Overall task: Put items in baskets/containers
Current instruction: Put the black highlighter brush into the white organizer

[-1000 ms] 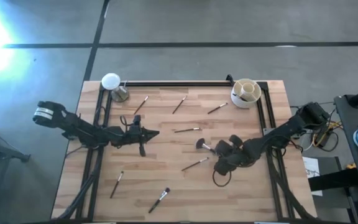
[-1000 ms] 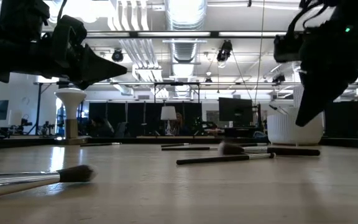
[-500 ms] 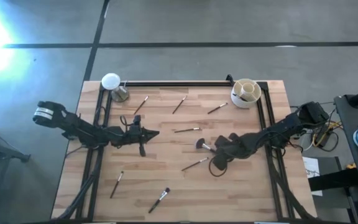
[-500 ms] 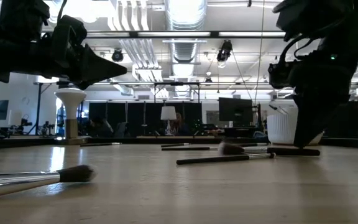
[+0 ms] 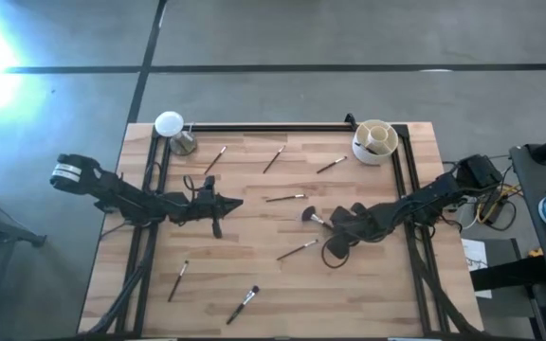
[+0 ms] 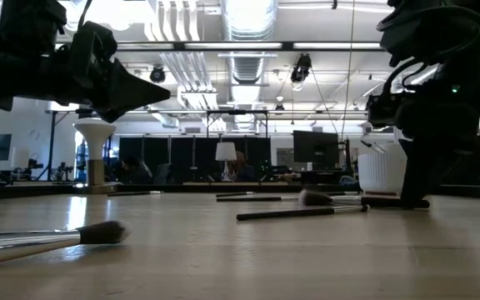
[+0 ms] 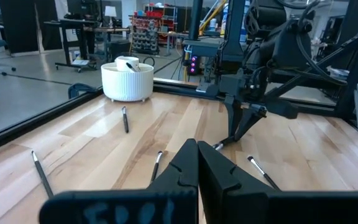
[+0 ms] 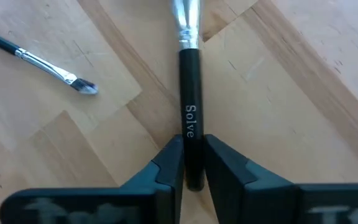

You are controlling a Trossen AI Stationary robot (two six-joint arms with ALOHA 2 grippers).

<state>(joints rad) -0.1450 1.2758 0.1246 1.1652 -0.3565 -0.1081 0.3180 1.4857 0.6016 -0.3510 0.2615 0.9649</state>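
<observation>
The right gripper [image 8: 191, 163] is down at the wooden table [image 5: 254, 275], a little right of centre, its two dark fingers [image 8: 166, 163] pinched against the black handle of a makeup brush [image 8: 189, 81]. The handle carries the word "Solve" in pale letters and runs into a bright silver ferrule; from above, this is the brush with the wide fluffy dark head [image 5: 308, 215], lying flat with the head pointing toward the middle of the table. In the low view its handle lies on the boards at the foot of the right arm.

Just beside it lies a thinner brush [image 8: 42, 62] with a dark handle, a silver collar and a small tip. More slim brushes are scattered flat over the table, apart from one another: one near the front edge [image 5: 243, 304], one at front left [image 5: 178, 280], and several toward the far side [image 5: 274, 159].

The round cream-white cup [image 5: 374, 142] stands at the far right corner, ribbed outside, with inner dividers, well apart from the gripped brush.

The left gripper [image 5: 231, 203] hangs above the table's left half, fingers pressed together with nothing between them.
</observation>
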